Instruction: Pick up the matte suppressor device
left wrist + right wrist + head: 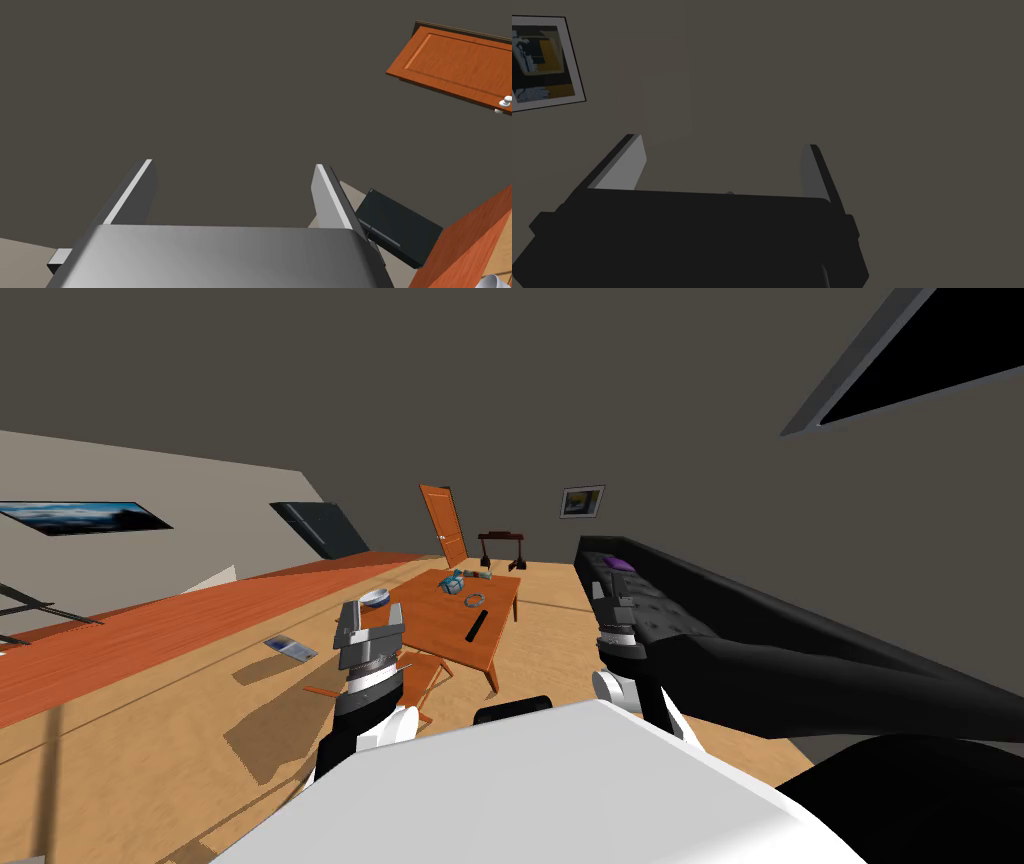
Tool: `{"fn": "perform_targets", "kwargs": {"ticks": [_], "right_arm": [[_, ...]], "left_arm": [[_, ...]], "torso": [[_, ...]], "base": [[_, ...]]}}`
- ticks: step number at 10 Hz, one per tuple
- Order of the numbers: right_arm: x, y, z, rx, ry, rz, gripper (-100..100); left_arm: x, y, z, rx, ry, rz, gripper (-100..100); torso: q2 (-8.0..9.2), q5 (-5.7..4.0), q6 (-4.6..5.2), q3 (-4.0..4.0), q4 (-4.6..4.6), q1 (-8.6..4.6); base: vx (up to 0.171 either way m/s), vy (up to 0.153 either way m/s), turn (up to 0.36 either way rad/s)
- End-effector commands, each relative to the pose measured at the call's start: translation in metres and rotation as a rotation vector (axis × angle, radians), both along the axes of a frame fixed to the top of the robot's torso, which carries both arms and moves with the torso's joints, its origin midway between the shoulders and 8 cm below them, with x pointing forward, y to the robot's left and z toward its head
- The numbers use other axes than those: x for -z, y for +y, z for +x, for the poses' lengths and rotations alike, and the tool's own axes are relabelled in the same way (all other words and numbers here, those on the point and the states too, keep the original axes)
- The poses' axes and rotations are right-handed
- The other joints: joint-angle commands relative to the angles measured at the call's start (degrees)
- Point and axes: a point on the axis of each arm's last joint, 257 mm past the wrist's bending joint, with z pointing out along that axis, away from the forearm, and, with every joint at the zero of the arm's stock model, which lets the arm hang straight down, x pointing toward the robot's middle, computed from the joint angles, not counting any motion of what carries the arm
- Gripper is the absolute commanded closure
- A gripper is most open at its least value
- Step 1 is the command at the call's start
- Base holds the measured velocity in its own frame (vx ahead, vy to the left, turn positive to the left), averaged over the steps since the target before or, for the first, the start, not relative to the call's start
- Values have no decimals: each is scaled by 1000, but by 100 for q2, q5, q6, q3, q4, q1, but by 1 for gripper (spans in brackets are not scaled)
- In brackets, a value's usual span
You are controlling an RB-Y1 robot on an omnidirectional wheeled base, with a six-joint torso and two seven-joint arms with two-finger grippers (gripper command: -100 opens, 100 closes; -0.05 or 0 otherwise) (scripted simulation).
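Orange wood table [430,623] holds the black suppressor [477,626], lying near its front edge toward the right corner. You have open floor [190,718] left of the table, a black sofa [760,633] right. Your left gripper [371,616] and right gripper [722,142] are spread, holding nothing.

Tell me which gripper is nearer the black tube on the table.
Left, probably. The left gripper is at the table edge, left of the black tube; the right gripper is by the sofa.

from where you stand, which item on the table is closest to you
The long black bar, lying flat and nearer me than the ring, teal box and bowl, which all sit farther off.
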Motion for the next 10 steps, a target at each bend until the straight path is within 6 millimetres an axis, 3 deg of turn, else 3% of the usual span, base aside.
{"fn": "perform_targets", "kwargs": {"ticks": [1,5,7,8,10], "right_arm": [[0,0,0,0,0,0,0],[0,0,0,0,0,0,0],[0,0,0,0,0,0,0],[0,0,0,0,0,0,0],[0,0,0,0,0,0,0]], "left_arm": [[5,-1,5,15,22,18,-100],[35,0,27,56,131,46,-100],[56,3,41,72,205,46,-100],[57,3,41,72,206,46,-100],[83,7,56,86,291,40,-100]], "torso": [[0,0,0,0,0,0],[-14,-7,0,-8,-3,-31],[-5,-10,0,-3,-1,-51],[-9,-13,0,-5,-2,-61],[-17,-9,0,-10,-4,-39]], "base": [[7,-22,23],[25,-77,45],[14,-156,66],[32,-108,27],[36,-113,64]]}}
